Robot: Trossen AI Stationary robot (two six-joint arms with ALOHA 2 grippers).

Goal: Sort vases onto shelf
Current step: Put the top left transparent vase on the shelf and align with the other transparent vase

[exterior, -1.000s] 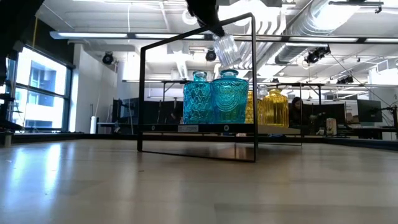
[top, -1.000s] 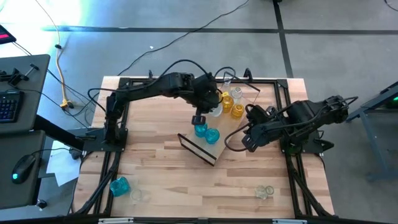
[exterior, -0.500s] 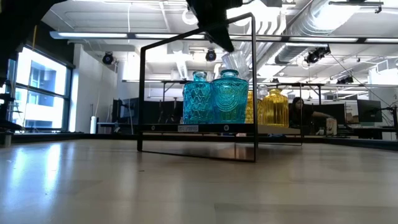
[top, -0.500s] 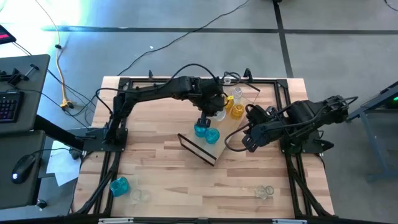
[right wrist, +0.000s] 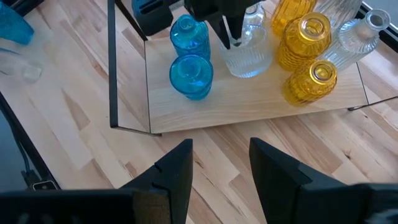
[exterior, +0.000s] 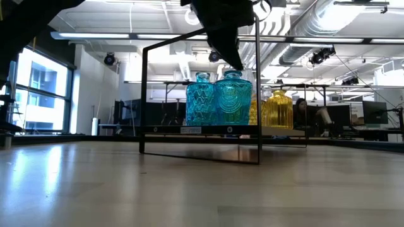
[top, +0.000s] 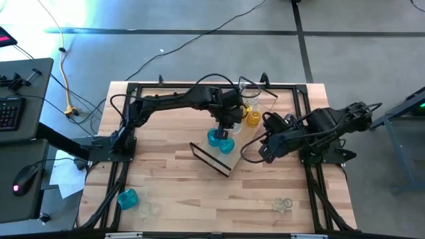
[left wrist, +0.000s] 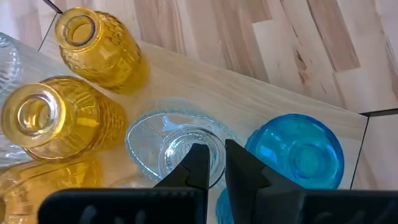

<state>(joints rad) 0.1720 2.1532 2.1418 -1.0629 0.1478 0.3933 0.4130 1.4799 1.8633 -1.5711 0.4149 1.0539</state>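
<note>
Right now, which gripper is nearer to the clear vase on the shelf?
Left. The left gripper is clamped on the clear vase; the right gripper hovers open off the shelf.

The left arm reached from the table's left edge across toward the far middle, its wrist bent downward. The left gripper (left wrist: pixel 211 163) pointed down at a slant with its fingers nearly together, pinching the rim of a clear vase (left wrist: pixel 180 146). The right arm stayed folded by the right edge (idle), and the right gripper (right wrist: pixel 219 163) hung with fingers spread apart, empty.
</note>
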